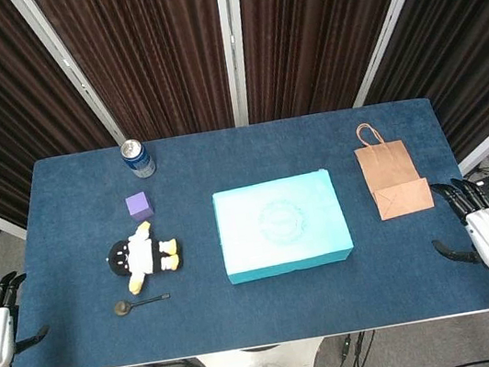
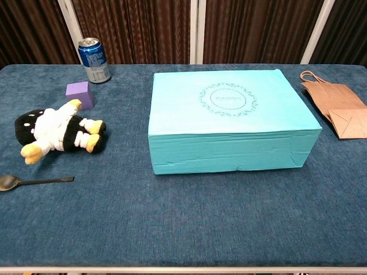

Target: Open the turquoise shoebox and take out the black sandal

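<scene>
Head view steeply down from above, chest view low and closer, table (image 1: 82, 330) shared.

No text is legible. The turquoise shoebox (image 2: 232, 114) lid carries a round wreath emblem with small lettering inside, too fine to read. The blue can (image 2: 94, 60), behind and left of the shoebox, has blurred white markings.
</scene>
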`<state>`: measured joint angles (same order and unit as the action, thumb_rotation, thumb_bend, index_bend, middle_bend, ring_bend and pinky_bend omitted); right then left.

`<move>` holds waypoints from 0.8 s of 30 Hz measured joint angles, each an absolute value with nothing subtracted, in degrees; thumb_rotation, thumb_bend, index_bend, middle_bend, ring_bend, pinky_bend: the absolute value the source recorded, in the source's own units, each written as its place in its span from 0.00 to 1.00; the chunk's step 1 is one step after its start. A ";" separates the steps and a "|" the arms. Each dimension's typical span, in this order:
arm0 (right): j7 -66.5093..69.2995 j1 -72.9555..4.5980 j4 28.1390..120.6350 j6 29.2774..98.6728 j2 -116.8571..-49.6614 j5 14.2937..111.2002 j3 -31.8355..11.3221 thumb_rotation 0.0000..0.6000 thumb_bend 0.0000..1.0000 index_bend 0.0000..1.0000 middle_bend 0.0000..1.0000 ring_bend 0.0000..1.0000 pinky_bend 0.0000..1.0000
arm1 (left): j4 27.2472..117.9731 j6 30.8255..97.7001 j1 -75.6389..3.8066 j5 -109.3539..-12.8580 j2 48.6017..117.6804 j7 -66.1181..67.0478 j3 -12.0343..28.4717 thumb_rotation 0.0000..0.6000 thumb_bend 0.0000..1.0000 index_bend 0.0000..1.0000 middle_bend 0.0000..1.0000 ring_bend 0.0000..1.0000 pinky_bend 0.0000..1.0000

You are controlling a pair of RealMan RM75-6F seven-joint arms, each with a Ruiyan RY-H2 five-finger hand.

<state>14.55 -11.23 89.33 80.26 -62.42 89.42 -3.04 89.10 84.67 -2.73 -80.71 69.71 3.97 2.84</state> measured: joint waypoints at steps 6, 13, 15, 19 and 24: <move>14.33 -11.27 89.04 80.38 -62.67 89.71 -2.98 1.00 0.16 0.10 0.12 0.00 0.00 | 88.90 84.62 -2.79 -80.87 69.80 3.65 2.89 1.00 0.00 0.16 0.10 0.02 0.12; 13.62 -12.65 88.23 78.75 -62.58 90.10 -3.23 1.00 0.16 0.10 0.13 0.00 0.00 | 89.14 84.61 -2.77 -81.06 69.77 3.35 2.84 1.00 0.00 0.16 0.10 0.02 0.12; 13.29 -13.73 87.67 77.08 -62.63 89.94 -3.50 1.00 0.16 0.10 0.13 0.00 0.00 | 89.30 84.62 -2.83 -81.23 69.69 3.30 2.86 1.00 0.00 0.16 0.10 0.02 0.12; 12.76 -16.79 85.35 72.41 -63.31 89.15 -4.30 1.00 0.16 0.10 0.13 0.00 0.00 | 89.58 84.61 -2.83 -81.39 69.58 3.08 2.77 1.00 0.00 0.16 0.10 0.02 0.12; 11.51 -21.88 78.58 66.38 -66.77 88.05 -5.71 1.00 0.12 0.10 0.13 0.00 0.00 | 89.77 84.47 -2.76 -81.11 69.60 3.07 2.79 1.00 0.00 0.16 0.10 0.02 0.12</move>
<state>11.51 -21.88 78.58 66.38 -66.77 88.05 -5.71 89.77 84.47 -2.76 -81.11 69.60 3.07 2.79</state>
